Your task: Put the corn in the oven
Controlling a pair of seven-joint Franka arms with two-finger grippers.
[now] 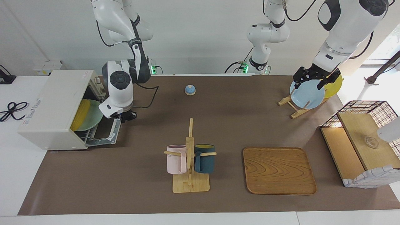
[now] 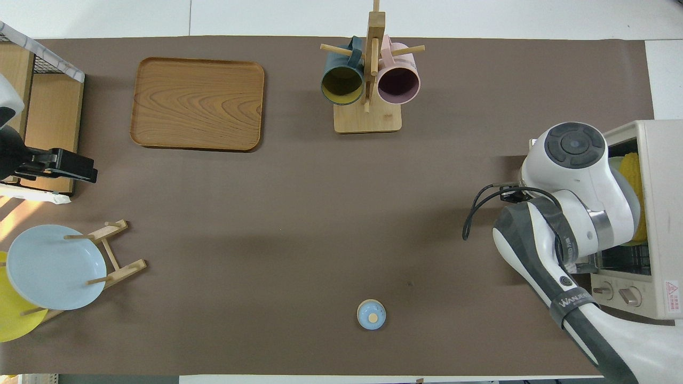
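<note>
The off-white oven point(image 1: 53, 106) stands at the right arm's end of the table with its door point(image 1: 106, 132) folded down. The yellow corn point(image 1: 80, 114) lies inside it on a pale green plate point(image 1: 93, 117). In the overhead view the corn point(image 2: 634, 169) shows in the oven point(image 2: 661, 213), partly covered by the right arm. My right gripper point(image 1: 127, 117) hangs just over the open door, in front of the oven's mouth, apart from the corn. My left gripper point(image 1: 309, 82) is open and empty, high up near the light blue plate point(image 1: 307, 95) at the left arm's end.
A wooden rack holds the blue plate and a yellow plate point(image 1: 334, 86). A small blue bell point(image 1: 190, 90) sits near the robots. A mug stand point(image 1: 189, 156) with a pink and a dark blue mug, a wooden tray point(image 1: 278, 170) and a wire-and-wood basket shelf point(image 1: 362, 140) lie farther out.
</note>
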